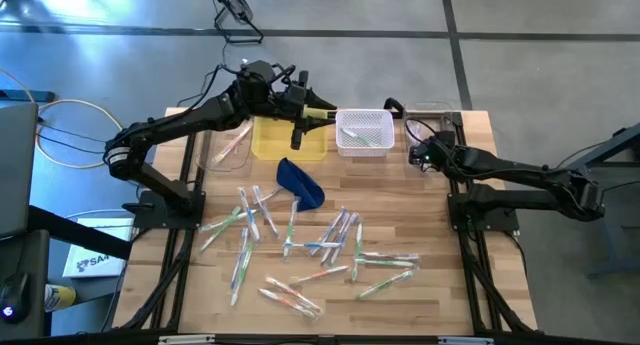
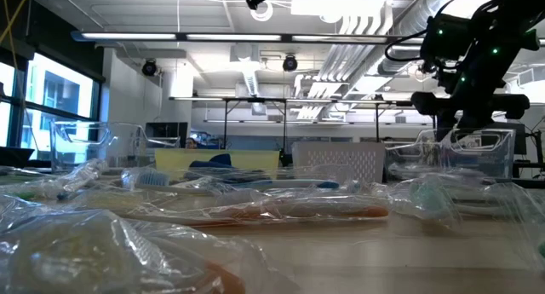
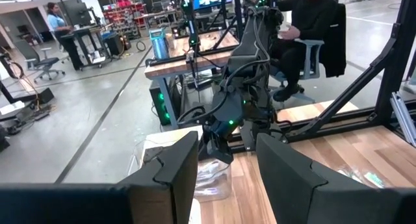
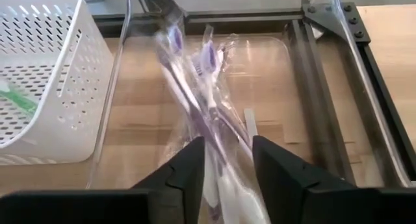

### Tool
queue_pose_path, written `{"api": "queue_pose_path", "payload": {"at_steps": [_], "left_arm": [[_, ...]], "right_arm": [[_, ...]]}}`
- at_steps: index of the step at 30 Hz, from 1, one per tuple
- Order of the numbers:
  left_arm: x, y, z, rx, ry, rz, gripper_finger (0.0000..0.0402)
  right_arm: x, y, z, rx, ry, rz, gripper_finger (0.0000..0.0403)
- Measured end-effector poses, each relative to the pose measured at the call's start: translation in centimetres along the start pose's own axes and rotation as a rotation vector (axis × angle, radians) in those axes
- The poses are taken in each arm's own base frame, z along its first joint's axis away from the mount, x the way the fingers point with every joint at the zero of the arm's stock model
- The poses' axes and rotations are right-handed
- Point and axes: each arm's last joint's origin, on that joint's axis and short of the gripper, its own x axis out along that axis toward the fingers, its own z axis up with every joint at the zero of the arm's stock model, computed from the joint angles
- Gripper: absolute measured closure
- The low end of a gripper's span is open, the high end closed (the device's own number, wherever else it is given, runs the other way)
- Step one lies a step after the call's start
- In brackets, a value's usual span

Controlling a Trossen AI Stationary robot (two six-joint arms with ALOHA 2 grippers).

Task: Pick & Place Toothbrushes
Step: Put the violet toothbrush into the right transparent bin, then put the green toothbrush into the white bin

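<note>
Several wrapped toothbrushes (image 1: 330, 247) lie scattered on the wooden table's near half. My right gripper (image 4: 227, 169) reaches down into a clear bin (image 1: 432, 120) at the far right. It is open, its fingers on either side of the handle end of two purple toothbrushes (image 4: 195, 100) in clear wrap. The wrapped pair lies on the bin's floor, heads toward the far wall. My left gripper (image 3: 227, 165) hovers open and level above the yellow tray (image 1: 275, 140), with nothing between its fingers. My right gripper comes slanting down from the table's right, its fingers along the wrapped purple toothbrushes' handle end (image 4: 224, 178). The clear wrap reaches both fingers (image 4: 188, 172); I cannot tell whether they still touch it. The pair rests on the bin's floor.
A white perforated basket (image 1: 363, 132) with a green toothbrush stands between the yellow tray and the clear bin. Another clear bin (image 1: 225, 145) sits at the far left. A dark blue pouch (image 1: 300, 180) lies mid-table. People and desks show beyond the table.
</note>
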Motion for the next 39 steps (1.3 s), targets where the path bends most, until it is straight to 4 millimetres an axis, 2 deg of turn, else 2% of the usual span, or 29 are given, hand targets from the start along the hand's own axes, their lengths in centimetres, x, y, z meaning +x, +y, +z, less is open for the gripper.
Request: {"api": "queue_pose_path", "payload": {"at_steps": [5, 13, 19, 31, 39], "left_arm": [[0.0, 0.0, 0.0, -0.002, 0.004, -0.001, 0.0249], [0.0, 0.0, 0.0, -0.003, 0.004, -0.001, 0.0249], [0.0, 0.0, -0.2, -0.01, 0.017, -0.005, 0.0249], [0.0, -0.1, -0.2, -0.012, 0.022, -0.006, 0.0249], [0.0, -0.1, -0.2, -0.012, 0.022, -0.006, 0.0249]], "right_arm": [[-0.4, 0.4, 0.5, 0.014, 0.009, 0.049, 0.0267], [-2.1, 1.2, 2.4, -0.013, -0.037, 0.166, 0.027], [-3.2, 1.3, 3.4, -0.001, -0.074, 0.263, 0.0299], [-4.7, 1.9, 4.6, -0.005, -0.114, 0.526, 0.0392], [-5.1, 2.4, 5.0, -0.015, -0.134, 0.613, 0.04]]}}
